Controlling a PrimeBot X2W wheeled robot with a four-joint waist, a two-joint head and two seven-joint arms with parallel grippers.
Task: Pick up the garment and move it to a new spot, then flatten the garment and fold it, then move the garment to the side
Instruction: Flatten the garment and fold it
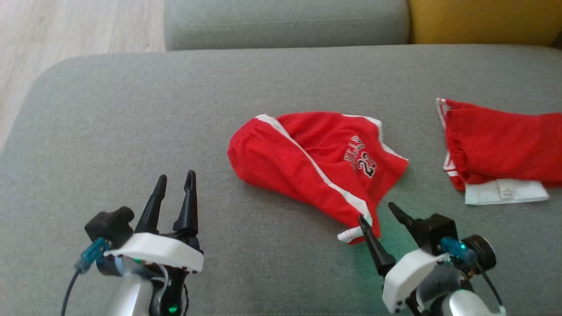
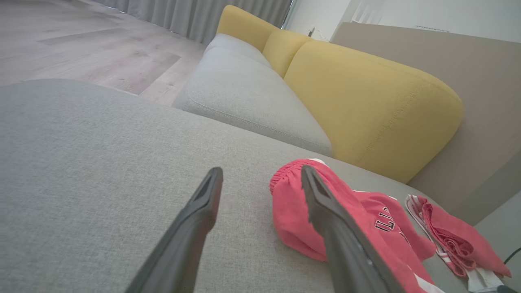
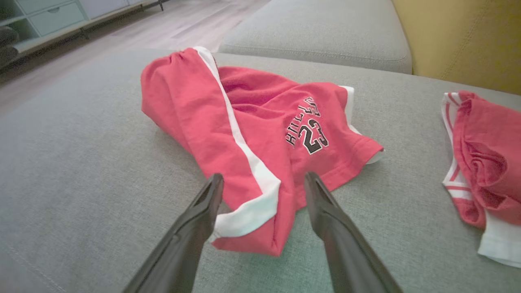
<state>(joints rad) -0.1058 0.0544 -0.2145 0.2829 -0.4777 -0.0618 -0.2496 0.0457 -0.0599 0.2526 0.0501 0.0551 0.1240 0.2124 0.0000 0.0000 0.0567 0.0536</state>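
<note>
From the head, the red shorts (image 1: 307,162) lie crumpled in the middle of the grey sofa cushion (image 1: 131,131). A second red garment (image 1: 496,145) sits well apart to the right. The left fingers (image 1: 188,202) stand spread over bare cushion, holding nothing. The right fingers (image 1: 375,245) are spread at the shorts' near corner.

From the left wrist, the shorts lie partly behind one parted finger, with a yellow backrest (image 2: 366,101) beyond.

From the right wrist, the white-hemmed corner lies between the parted fingers, not pinched.
</note>
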